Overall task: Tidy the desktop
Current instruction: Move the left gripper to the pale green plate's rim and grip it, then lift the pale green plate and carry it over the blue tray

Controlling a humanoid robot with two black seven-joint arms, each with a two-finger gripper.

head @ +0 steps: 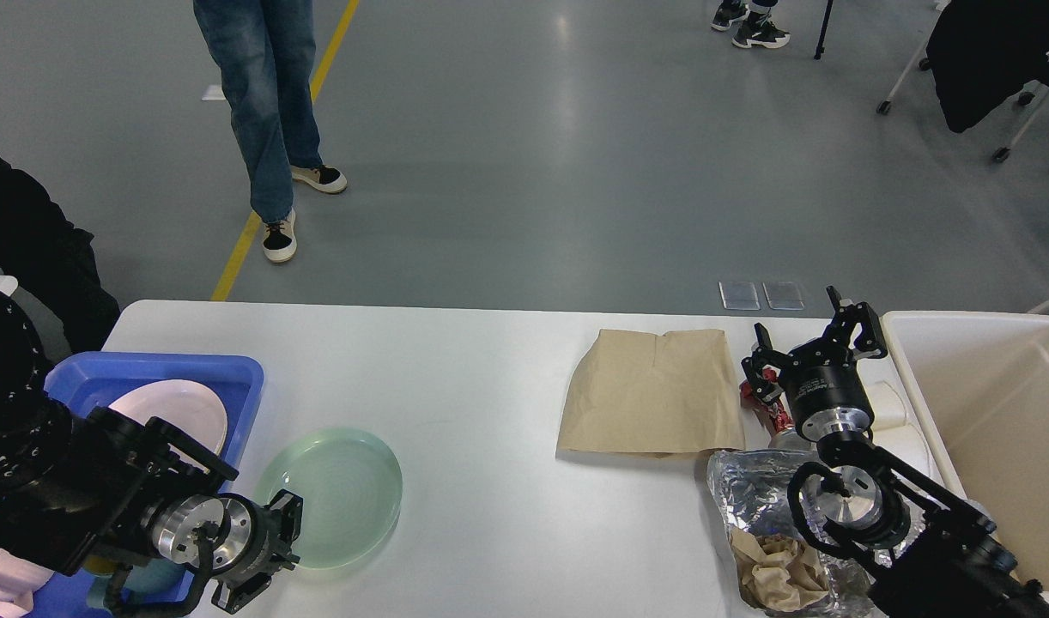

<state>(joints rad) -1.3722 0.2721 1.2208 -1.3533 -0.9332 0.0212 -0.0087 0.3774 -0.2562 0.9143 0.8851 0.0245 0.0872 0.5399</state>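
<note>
The green plate could slide across the desktop if the left pincer bumps its near edge. That pincer sits right at the plate's rim; I cannot tell if it is clenched. The right pincer is spread wide, holding nothing, with the desktop under it

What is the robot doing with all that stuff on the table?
It is tidying the desktop. Its left gripper is at the near rim of a green glass plate, next to a blue tray that already holds a white plate. Its right gripper hangs open over a red wrapper, between a brown paper bag and a cream bin. Crumpled foil lies nearby.
</note>
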